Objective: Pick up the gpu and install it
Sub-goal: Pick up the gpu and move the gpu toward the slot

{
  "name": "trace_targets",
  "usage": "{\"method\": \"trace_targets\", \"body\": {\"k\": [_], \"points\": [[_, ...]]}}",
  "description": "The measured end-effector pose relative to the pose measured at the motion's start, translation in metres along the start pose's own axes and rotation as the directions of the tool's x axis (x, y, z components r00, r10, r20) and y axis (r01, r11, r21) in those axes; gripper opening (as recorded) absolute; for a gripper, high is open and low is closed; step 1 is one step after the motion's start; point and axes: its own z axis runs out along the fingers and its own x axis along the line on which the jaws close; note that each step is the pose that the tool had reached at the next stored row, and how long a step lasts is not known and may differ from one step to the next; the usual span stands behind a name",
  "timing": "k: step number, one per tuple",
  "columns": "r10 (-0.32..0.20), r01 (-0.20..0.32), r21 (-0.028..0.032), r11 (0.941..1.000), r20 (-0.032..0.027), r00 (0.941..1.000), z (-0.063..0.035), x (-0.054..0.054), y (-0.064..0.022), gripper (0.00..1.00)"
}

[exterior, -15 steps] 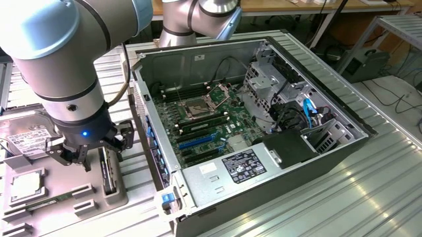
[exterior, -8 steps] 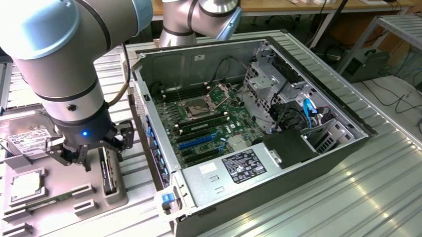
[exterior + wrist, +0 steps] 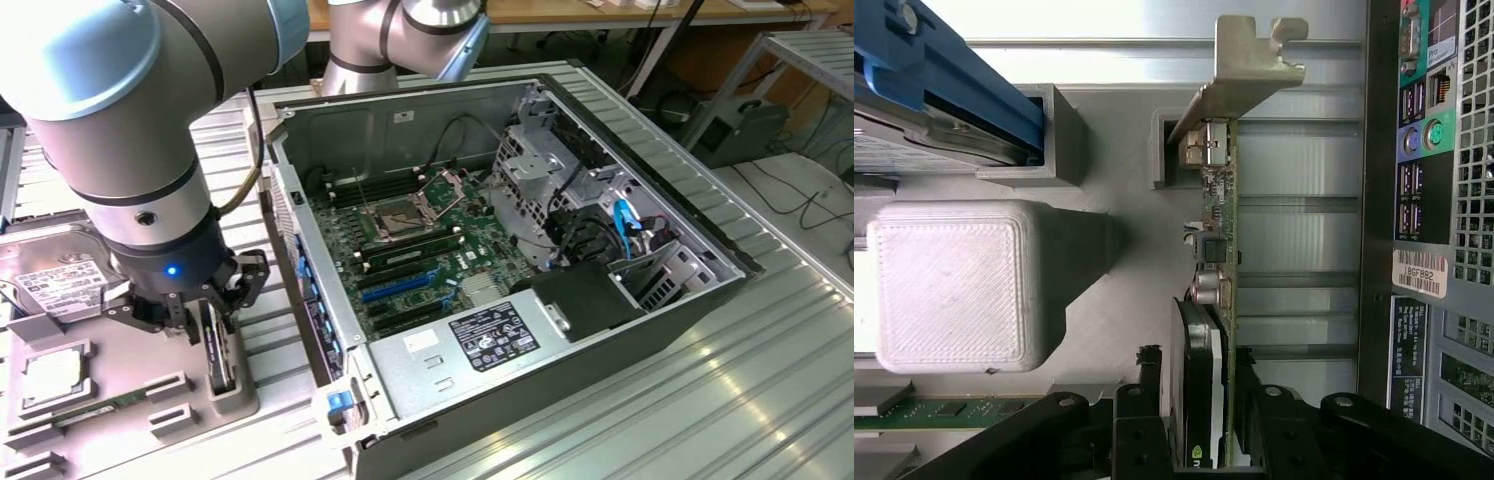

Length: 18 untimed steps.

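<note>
The gpu (image 3: 220, 350) is a thin dark card standing on edge in a slot of the grey holder (image 3: 187, 400), at the exterior view's left of the open computer case (image 3: 641, 330). In the wrist view the gpu (image 3: 1216, 220) runs edge-on, its silver bracket (image 3: 1249, 70) at the far end. My gripper (image 3: 211, 322) straddles the card from above. Its black fingers (image 3: 1150, 375) stand a little clear of both faces near the fan end, so my gripper (image 3: 1199, 370) is not yet shut on the card, which still sits in the holder.
The case lies on its side with the motherboard (image 3: 414, 250) exposed. A hard drive (image 3: 60, 280), a processor (image 3: 54, 372) and a memory stick (image 3: 100, 405) rest on the holder. The case's rear port panel (image 3: 1429, 200) runs close beside the card.
</note>
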Motion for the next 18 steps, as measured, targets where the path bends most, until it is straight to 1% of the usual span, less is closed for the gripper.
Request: {"method": "trace_targets", "body": {"k": [2,3,4,8,9,18], "points": [[0.000,0.000,0.0000,1.0000,0.0000,1.0000,0.0000,0.0000,0.0000,0.39],[0.000,0.000,0.0000,1.0000,0.0000,1.0000,0.0000,0.0000,0.0000,0.38],[0.000,0.000,0.0000,1.0000,0.0000,1.0000,0.0000,0.0000,0.0000,0.31],[0.000,0.000,0.0001,1.0000,-0.0001,1.0000,0.0000,0.0000,0.0000,0.31],[0.000,0.000,0.0000,1.0000,-0.0001,1.0000,0.0000,0.0000,0.0000,0.28],[0.000,0.000,0.0000,1.0000,0.0000,1.0000,0.0000,0.0000,0.0000,0.28]]}}
